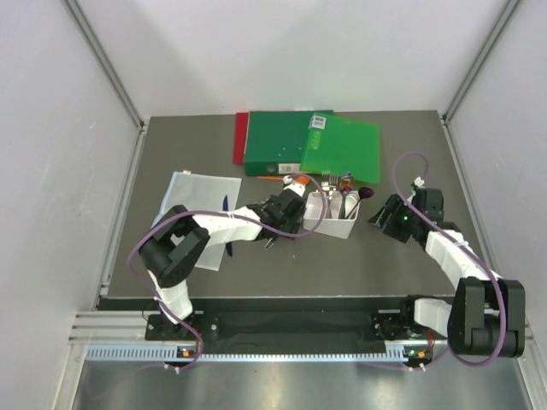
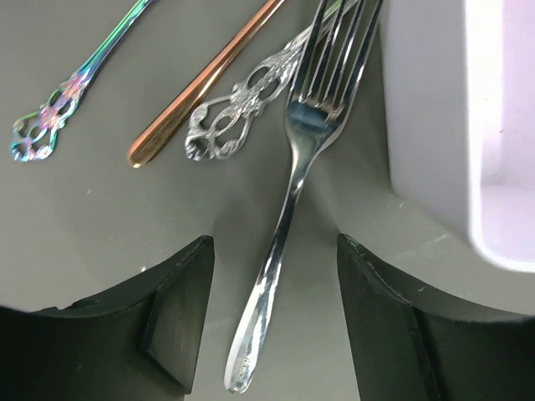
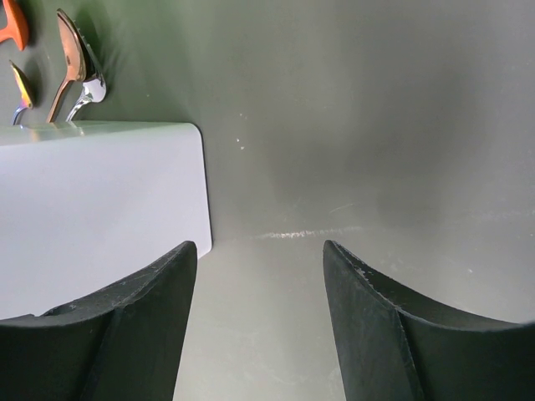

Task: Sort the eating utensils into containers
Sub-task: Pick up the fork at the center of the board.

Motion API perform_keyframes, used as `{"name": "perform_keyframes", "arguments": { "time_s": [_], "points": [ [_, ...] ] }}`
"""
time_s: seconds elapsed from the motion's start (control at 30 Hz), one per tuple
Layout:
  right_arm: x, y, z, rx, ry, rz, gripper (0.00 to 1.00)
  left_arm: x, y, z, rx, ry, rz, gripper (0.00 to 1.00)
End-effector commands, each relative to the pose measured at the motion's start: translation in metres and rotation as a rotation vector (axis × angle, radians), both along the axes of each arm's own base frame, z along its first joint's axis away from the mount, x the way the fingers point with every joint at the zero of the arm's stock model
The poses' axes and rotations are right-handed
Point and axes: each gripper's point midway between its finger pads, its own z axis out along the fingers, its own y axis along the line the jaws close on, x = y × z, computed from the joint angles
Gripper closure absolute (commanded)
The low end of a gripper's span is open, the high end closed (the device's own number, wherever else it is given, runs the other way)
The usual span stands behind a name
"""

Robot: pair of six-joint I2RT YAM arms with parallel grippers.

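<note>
I counted one white bin (image 1: 333, 229). On its far side lay three folders: one dark green folder (image 1: 282, 141), one bright green folder (image 1: 346, 149) and one red folder (image 1: 240, 137). One clear sheet (image 1: 197, 201) sat to the left. By the bin's left side I made out four utensils: one rainbow handle (image 2: 50, 125), one copper handle (image 2: 201, 88), one ornate silver handle (image 2: 234, 117) and one plain silver fork (image 2: 288, 200).

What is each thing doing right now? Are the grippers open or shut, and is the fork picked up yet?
Fork: flat on the table, not gripped.
Bin: upright, some utensils inside.
Left gripper: open, astride the fork's handle.
Right gripper: open, empty, beside the bin.
Folders: closed, lying flat.
</note>
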Motion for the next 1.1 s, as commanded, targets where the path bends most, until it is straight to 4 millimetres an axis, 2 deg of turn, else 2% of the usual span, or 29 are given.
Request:
{"name": "perform_keyframes", "arguments": {
  "time_s": [0.0, 0.13, 0.37, 0.6, 0.7, 0.83, 0.93, 1.07],
  "points": [
    [0.009, -0.003, 0.015, -0.016, -0.056, 0.008, 0.38, 0.008, -0.012, -0.003, -0.03, 0.001, -0.003, 0.35],
    [0.01, -0.003, 0.015, -0.019, -0.058, 0.011, 0.38, 0.01, -0.013, -0.006, -0.029, 0.01, -0.009, 0.38],
    [0.009, -0.003, 0.012, -0.016, -0.051, 0.009, 0.37, 0.005, -0.015, -0.013, -0.029, 0.068, -0.042, 0.55],
    [0.007, -0.002, 0.01, -0.012, -0.051, 0.011, 0.37, -0.015, 0.001, -0.035, -0.034, 0.182, -0.013, 0.8],
    [0.008, -0.002, 0.009, -0.011, -0.054, 0.01, 0.37, -0.028, 0.012, -0.047, -0.043, 0.246, 0.011, 0.99],
    [0.009, -0.002, 0.008, -0.009, -0.051, 0.006, 0.38, -0.046, 0.023, -0.054, -0.047, 0.297, 0.015, 1.0],
    [0.009, -0.001, 0.006, -0.002, -0.048, 0.004, 0.38, -0.052, 0.029, -0.046, -0.049, 0.299, 0.01, 1.0],
    [0.009, 0.0, 0.005, 0.009, -0.049, 0.002, 0.38, -0.055, 0.03, -0.021, -0.065, 0.276, -0.018, 1.0]
  ]
}}
